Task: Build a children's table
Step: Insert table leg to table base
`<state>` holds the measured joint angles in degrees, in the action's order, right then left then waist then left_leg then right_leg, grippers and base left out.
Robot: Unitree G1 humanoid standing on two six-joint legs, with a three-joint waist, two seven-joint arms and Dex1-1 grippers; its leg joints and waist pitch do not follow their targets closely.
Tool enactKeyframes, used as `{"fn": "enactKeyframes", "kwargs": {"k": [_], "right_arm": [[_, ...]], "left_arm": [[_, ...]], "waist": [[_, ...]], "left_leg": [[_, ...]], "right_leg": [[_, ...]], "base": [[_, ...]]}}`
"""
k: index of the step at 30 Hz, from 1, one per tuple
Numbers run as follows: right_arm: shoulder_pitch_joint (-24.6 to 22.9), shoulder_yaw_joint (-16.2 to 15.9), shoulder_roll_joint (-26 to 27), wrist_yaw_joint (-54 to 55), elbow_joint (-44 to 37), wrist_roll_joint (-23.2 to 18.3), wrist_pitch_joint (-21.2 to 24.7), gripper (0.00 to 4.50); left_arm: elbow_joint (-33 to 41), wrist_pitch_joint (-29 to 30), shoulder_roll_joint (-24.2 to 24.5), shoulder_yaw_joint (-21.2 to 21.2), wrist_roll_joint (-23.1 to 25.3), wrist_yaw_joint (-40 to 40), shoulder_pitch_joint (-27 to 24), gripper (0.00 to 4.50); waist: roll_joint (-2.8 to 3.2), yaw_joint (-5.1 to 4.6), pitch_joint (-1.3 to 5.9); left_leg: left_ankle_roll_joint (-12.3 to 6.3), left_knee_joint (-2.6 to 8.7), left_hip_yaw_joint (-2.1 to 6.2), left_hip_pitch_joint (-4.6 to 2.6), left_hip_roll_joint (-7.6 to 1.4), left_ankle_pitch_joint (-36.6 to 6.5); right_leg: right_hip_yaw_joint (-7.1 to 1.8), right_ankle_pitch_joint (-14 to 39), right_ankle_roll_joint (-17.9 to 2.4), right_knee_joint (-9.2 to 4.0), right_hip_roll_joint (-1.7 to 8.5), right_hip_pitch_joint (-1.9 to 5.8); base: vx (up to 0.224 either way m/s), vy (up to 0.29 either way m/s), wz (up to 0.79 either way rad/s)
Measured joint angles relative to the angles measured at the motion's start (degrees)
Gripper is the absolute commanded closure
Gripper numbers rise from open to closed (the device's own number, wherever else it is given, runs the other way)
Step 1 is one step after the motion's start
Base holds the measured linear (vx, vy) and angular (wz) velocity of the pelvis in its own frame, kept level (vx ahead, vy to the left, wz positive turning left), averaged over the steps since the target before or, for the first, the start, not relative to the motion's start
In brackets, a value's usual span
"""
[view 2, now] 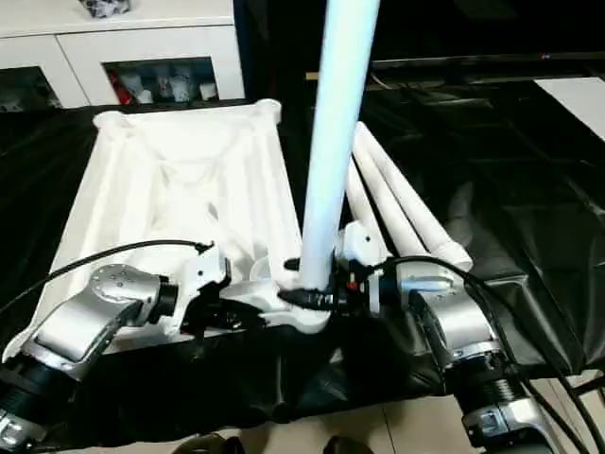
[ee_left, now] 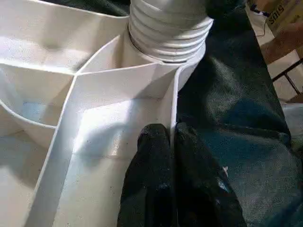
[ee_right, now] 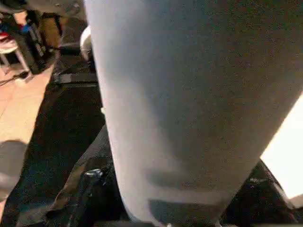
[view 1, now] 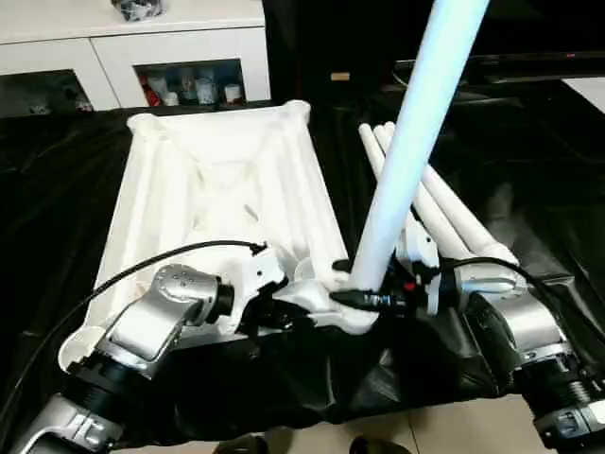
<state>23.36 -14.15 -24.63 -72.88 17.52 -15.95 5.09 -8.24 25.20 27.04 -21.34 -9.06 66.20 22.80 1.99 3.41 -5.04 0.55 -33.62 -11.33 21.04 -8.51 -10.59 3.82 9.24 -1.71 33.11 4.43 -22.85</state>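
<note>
The white plastic tabletop (view 1: 217, 180) lies ribbed side up on a black sheet (view 1: 529, 236). One smooth, tapered tube leg (view 1: 406, 151) stands upright in its near right corner socket (ee_left: 165, 71) — ridged threads showing at the joint. The right end effector (view 1: 364, 298) grips that leg's base. The left end effector (ee_left: 171, 137) is pinched closed on the thin rim wall beside it. Three spare legs (view 1: 444, 213) lie alongside; a white cabinet (view 1: 142, 47) stands behind.

Silver forearms (view 1: 156, 322), black ribbed cuffs, white wrist blocks, thin black cables (view 1: 151, 262); blk fingers (ee_left: 156, 189).
</note>
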Motion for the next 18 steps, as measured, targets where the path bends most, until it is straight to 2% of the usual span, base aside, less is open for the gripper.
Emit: {"fn": "enactKeyframes", "kwargs": {"k": [4,6,8,13,18], "right_arm": [[0.95,0.09,1.01,1.28,2.04,0.90,-1.69,2.52],[1.90,0.49,2.70,4.45,4.35,2.08,-3.17,2.52],[3.43,1.27,4.86,9.46,7.35,3.12,-4.46,2.52],[6.75,4.91,11.01,24.25,14.95,4.35,-4.34,2.52],[10.40,8.54,16.46,34.75,21.86,4.19,-3.94,2.52]], "left_arm": [[-0.30,0.15,0.00,0.23,0.00,-1.07,0.01,4.50],[-0.78,0.83,-0.47,1.08,0.05,-3.14,0.07,4.50],[-1.19,2.54,-1.54,2.60,0.08,-6.08,0.19,4.50],[0.18,10.18,-7.48,6.09,0.45,-17.28,0.11,4.50],[2.55,14.18,-12.96,7.63,2.12,-27.43,-0.77,4.50]], "waist": [[-0.08,-0.12,0.05],[-0.16,-0.61,0.10],[-0.20,-1.59,0.09],[-0.25,-3.23,0.00],[-0.23,-3.96,-0.04]], "left_leg": [[0.00,-0.04,0.00,-0.04,-0.02,0.00],[0.01,-0.05,0.00,-0.09,-0.02,0.00],[0.01,-0.09,0.02,-0.11,-0.03,0.00],[0.02,-0.42,0.26,-0.09,-0.02,0.00],[0.01,-0.53,0.56,-0.06,-0.03,0.00]], "right_leg": [[0.00,0.03,0.05,0.00,0.00,0.04],[0.01,0.15,0.24,0.00,0.00,0.04],[0.02,0.18,0.30,-0.02,0.00,0.00],[0.16,0.24,0.39,-0.17,0.01,-0.17],[0.49,0.26,0.41,-0.57,0.02,-0.19]], "base": [[0.000,0.000,0.00],[0.000,0.000,0.00],[0.000,0.000,0.00],[-0.033,0.009,-0.08],[0.000,0.000,0.00]]}}
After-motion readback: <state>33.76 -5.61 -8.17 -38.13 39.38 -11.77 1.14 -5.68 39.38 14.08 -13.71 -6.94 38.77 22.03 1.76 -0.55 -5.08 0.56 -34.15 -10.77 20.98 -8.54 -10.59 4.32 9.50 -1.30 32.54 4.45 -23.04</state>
